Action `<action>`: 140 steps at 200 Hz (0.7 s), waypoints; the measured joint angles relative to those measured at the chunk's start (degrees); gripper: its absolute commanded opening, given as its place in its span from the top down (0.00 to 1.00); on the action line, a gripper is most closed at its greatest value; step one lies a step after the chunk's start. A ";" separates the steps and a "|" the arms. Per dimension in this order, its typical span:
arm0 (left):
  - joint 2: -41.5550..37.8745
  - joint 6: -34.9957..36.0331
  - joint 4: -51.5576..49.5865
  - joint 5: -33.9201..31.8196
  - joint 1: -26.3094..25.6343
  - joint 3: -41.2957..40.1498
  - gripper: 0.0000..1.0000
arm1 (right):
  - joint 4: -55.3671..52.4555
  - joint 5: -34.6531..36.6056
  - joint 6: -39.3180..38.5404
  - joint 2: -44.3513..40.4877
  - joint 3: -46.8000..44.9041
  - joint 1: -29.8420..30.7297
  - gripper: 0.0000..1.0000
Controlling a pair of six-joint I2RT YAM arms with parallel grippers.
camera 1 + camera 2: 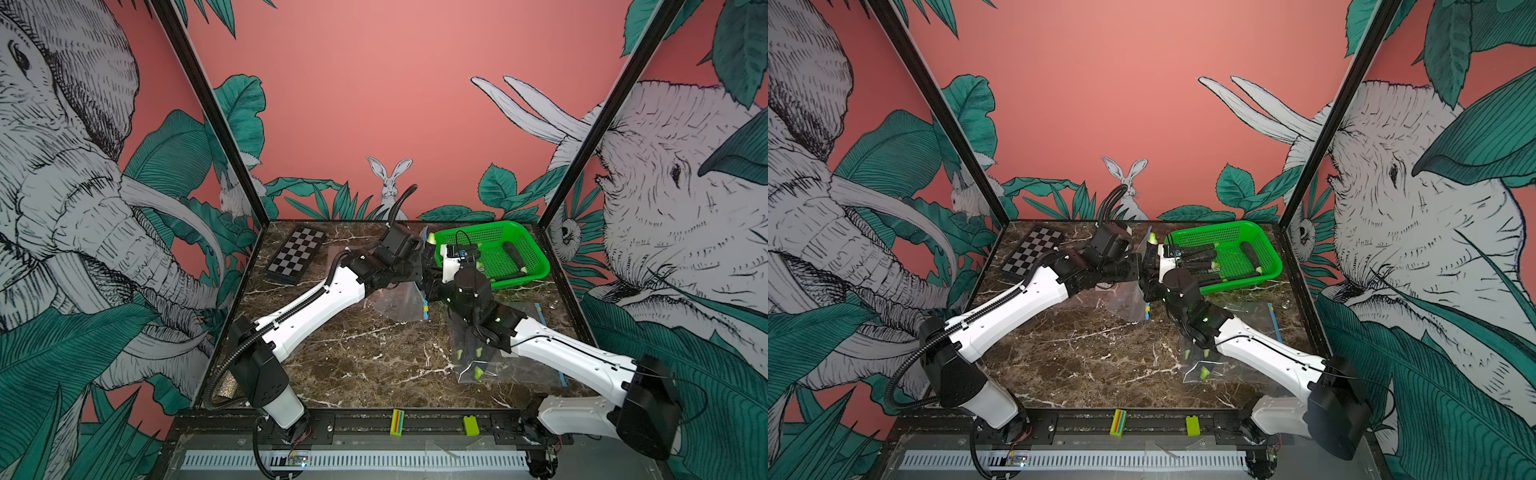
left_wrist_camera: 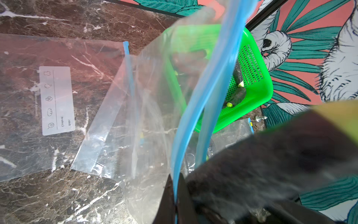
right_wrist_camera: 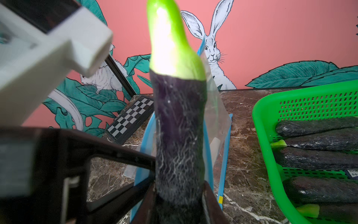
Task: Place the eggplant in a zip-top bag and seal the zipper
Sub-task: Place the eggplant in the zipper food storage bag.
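Though top views hide the grip | wrist: right claw (image 3: 179, 194) clamps eggplant (image 3: 179, 126)

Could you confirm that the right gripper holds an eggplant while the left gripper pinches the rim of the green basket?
Not quite: the left gripper pinches the blue zipper strip of the clear bag, not the green basket, as the left wrist view shows. The right gripper does hold an eggplant.

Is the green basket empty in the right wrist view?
No, the green basket holds several dark eggplants lying side by side, some with green stems showing.
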 measured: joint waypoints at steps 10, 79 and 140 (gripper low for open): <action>-0.26 -0.07 0.02 -0.15 0.07 -0.04 1.00 | 0.66 0.33 0.00 0.63 0.00 0.00 0.81; -1.60 -0.15 0.59 -0.42 -0.02 -0.04 1.00 | 3.04 1.68 -0.39 1.22 -1.09 0.87 0.71; -1.60 -0.07 0.63 -0.44 -0.02 -0.02 1.00 | 1.99 1.84 -0.94 0.98 -2.64 1.14 0.53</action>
